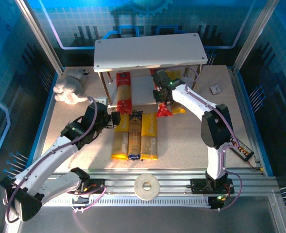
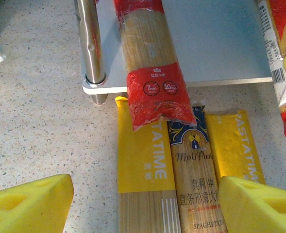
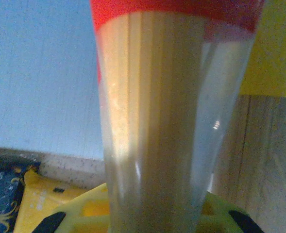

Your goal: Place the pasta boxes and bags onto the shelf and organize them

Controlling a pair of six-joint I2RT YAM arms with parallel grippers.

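Speckled tabletop (image 1: 181, 141): red pack (image 1: 164, 110) lengthwise toward shelf (image 1: 147, 51), clamped in right jaws; left jaws wide.

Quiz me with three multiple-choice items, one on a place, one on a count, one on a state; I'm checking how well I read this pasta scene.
1. The blue-ended pack lies: A between two yellow packs on the table; B alone in a far corner; C standing upright.
2. Red packs in view: A none; B two; C five.
3. The left fingers are: A open, holding nothing; B shut on a yellow pack; C shut and empty.
Answers: 1 A, yellow packs flank it in the top view. 2 B, one lies on the shelf, one is in the right fingers. 3 A, they stand wide apart, gripping nothing.
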